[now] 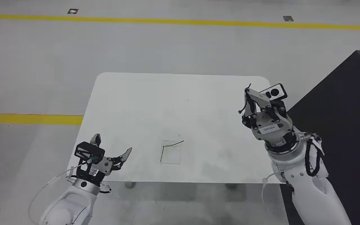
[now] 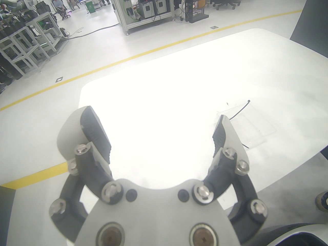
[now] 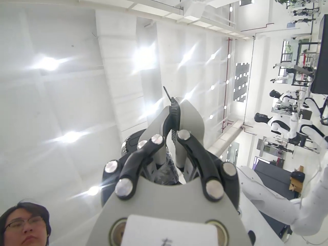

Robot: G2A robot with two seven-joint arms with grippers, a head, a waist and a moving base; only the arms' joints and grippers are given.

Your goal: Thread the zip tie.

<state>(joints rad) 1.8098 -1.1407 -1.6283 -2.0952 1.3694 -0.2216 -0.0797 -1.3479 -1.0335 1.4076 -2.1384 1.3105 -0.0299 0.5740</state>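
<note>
Hovering over the near left corner of the white, round-cornered counter (image 1: 169, 101), our left end effector (image 1: 112, 145) has its two ribbed fingers spread wide with nothing between them.

Farther in, by the middle of the near edge, lies a clear, square plastic sheet (image 1: 172, 156). Across it rests the slim black zip tie (image 1: 173, 144), flat and not yet threaded. It is bent into an L. The longer run lies left to right along the sheet's far edge, with what looks like its head near the far right corner. The shorter run turns back toward us along the sheet's left edge.

From our left end effector the tie lies to the right at much the same depth, near but apart, so we judge this arm the nearer one. Its opening would need to swing right and come down to close across the strap, not along it.

Farthest out, raised over the counter's right side and well apart from the sheet, our right end effector (image 3: 174, 101) points upward. Its fingers are pressed together on a thin black strip (image 3: 166, 91) whose tip pokes past the fingertips. It may be a second tie's tail, though we cannot tell.
</note>
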